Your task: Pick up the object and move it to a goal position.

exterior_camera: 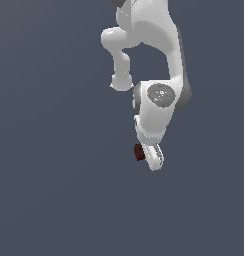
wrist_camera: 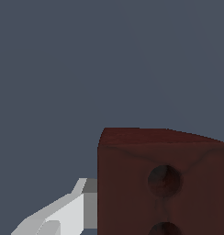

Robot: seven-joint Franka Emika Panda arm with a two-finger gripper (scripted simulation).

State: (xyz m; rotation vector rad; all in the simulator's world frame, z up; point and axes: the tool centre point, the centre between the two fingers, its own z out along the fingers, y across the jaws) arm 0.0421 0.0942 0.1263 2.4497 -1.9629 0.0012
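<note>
A dark red-brown boxy block [wrist_camera: 164, 183] with two round dark holes fills the near corner, one pale grey finger [wrist_camera: 63, 213] touching its side.

In the exterior view the arm [exterior_camera: 154, 60] is running off the picture's top edge, and the gripper [exterior_camera: 153, 159] is covering most of the block [exterior_camera: 139, 152], leaving only a small dark sliver too small for detail. In the wrist view the block [wrist_camera: 159, 183] is being cut off by the picture's edges, one finger [wrist_camera: 63, 213] is showing partly, and the other is lying out of sight.
</note>
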